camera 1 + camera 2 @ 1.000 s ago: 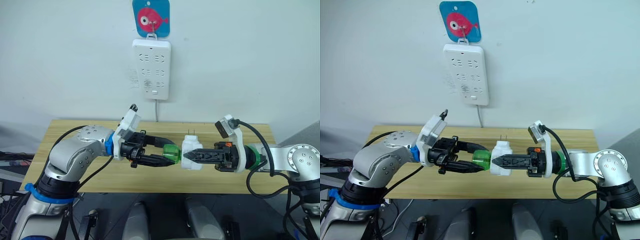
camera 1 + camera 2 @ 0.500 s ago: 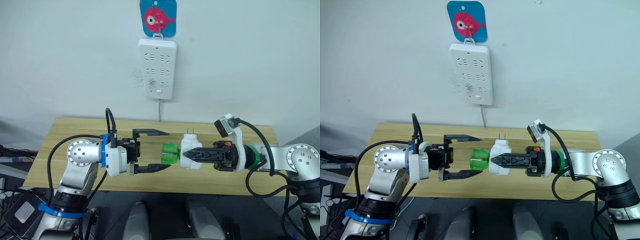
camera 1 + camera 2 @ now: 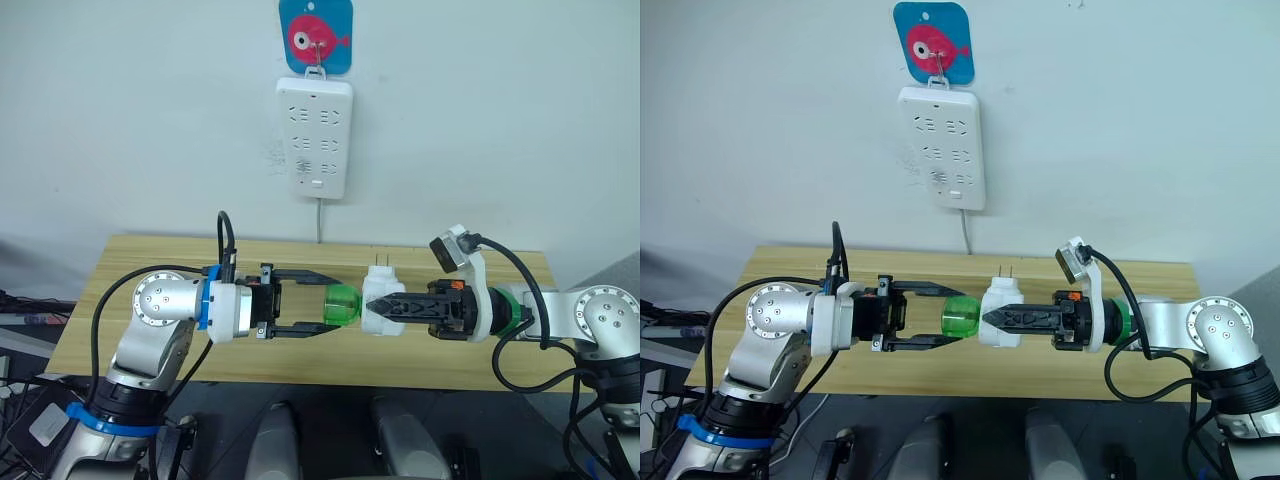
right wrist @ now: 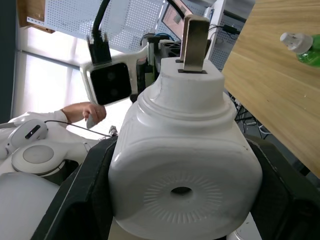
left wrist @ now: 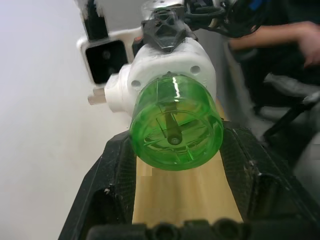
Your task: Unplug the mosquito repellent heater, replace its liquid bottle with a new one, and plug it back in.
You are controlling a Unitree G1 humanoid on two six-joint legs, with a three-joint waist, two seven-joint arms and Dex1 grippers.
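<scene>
- The mosquito repellent heater (image 3: 382, 303) sits at the centre of the head views, above the wooden table (image 3: 140, 262), clamped between the black fingers of the right gripper (image 3: 385, 309), prongs pointing up.
- Its liquid bottle (image 3: 341, 305) juts from the heater's left side, still attached.
- The left gripper (image 3: 318, 305) has its jaws closed, one finger above and one below the green bottle; in the left wrist view the fingers (image 5: 114, 170) touch the bottle on both sides.
- The new one (image 4: 302, 46) lies on the tabletop, upper right of the right wrist view.
- A white power strip (image 3: 314, 138) hangs on the wall, upper centre.
</scene>
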